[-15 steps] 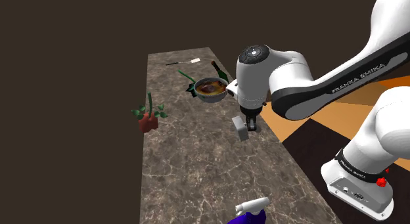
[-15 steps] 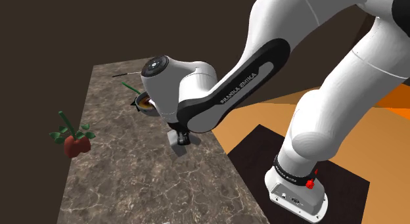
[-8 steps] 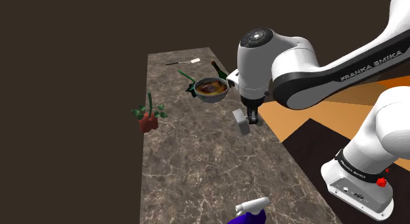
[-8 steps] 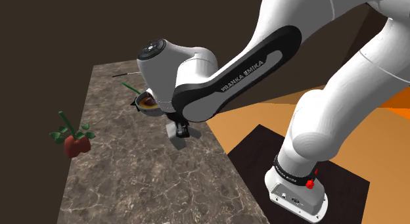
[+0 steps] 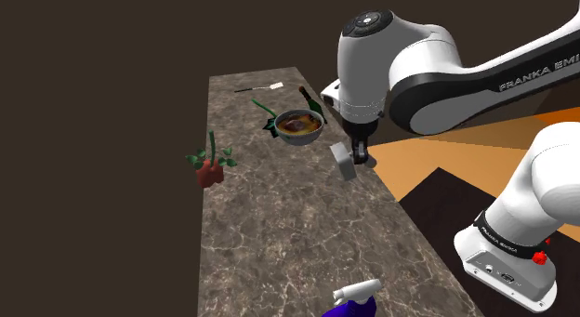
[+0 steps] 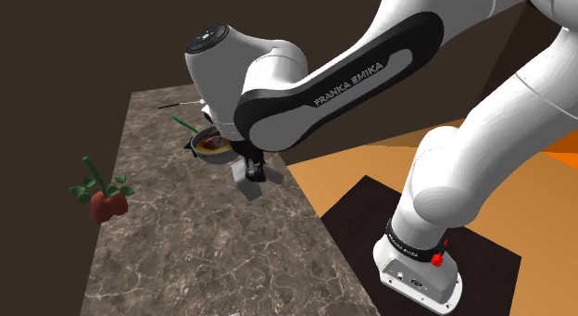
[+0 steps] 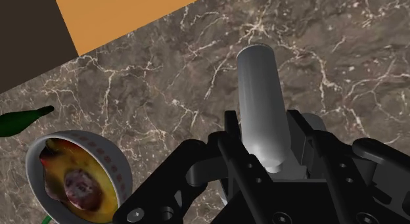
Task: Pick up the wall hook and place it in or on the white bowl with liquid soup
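While a red potted plant (image 5: 210,166) is sitting at the shoulder view's left on the marbled counter (image 5: 279,231), the bowl (image 5: 298,126) of brown soup is resting farther back toward the middle, with a green bottle (image 5: 311,99) just beyond it. Right of the bowl and a little nearer, the grey wall hook (image 5: 342,163) is hanging over the counter, and the black gripper (image 5: 358,157) is clasping it between narrowly parted fingers.

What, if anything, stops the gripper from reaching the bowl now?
Probably nothing, so yes: the gripper, holding the hook above the counter, hangs near the bowl, with nothing standing between them.
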Available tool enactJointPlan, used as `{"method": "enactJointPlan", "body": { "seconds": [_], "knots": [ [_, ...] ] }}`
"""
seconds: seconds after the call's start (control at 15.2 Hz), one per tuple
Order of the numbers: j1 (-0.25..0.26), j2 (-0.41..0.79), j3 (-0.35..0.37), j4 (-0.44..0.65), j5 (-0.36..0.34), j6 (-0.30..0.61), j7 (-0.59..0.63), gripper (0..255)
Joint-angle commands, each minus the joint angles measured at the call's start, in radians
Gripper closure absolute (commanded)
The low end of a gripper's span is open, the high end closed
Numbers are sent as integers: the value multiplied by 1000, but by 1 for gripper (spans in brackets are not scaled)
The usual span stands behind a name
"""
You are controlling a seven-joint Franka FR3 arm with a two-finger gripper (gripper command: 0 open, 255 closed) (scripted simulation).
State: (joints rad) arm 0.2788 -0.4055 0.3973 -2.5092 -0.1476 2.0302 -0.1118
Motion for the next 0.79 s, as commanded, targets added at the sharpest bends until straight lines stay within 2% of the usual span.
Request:
{"method": "enactJointPlan", "body": {
  "seconds": [0.0,0.26,0.73],
  "knots": [
    [2,-16,-5,15,6,-29,-12,255],
    [5,-35,-12,46,12,-76,-28,255],
    [-89,163,-68,220,-91,-41,-99,255]
  ]
}}
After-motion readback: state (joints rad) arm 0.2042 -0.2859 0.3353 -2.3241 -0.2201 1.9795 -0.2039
